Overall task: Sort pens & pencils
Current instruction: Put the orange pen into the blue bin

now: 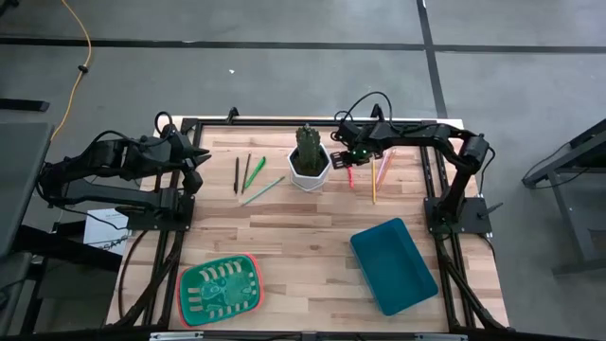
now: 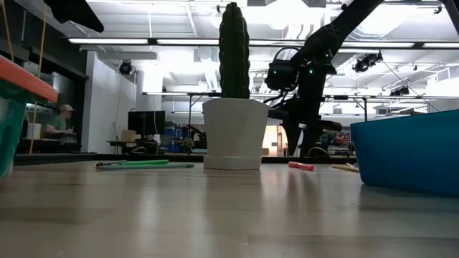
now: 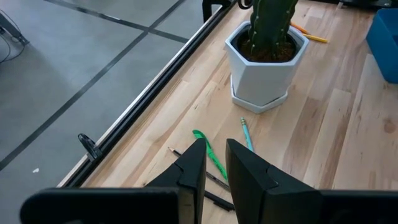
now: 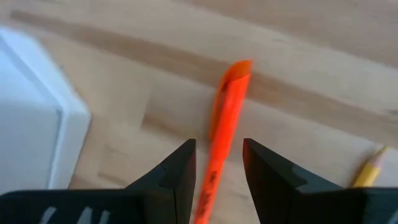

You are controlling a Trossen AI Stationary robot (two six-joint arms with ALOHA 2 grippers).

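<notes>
An orange-red pen (image 4: 227, 118) lies flat on the wood to the right of the cactus pot. My right gripper (image 4: 217, 155) hangs over it, pointing steeply down, open, one finger on each side of the pen and not touching it; the same gripper (image 1: 352, 161) shows in the high view. A pink pen (image 1: 385, 169) and a yellow pencil (image 1: 373, 180) lie further right. Left of the pot lie a black pen, a dark pencil (image 1: 240, 174), a green pen (image 3: 208, 152) and a pale one (image 1: 263, 191). My left gripper (image 3: 215, 165) waits raised at the far left, slightly open, with nothing between its fingers.
A white hexagonal pot with a cactus (image 1: 310, 161) stands at the far middle, close beside my right gripper. A teal bin (image 1: 393, 265) sits near right. A green tray with an orange rim (image 1: 220, 289) sits near left. Bare wood lies between them.
</notes>
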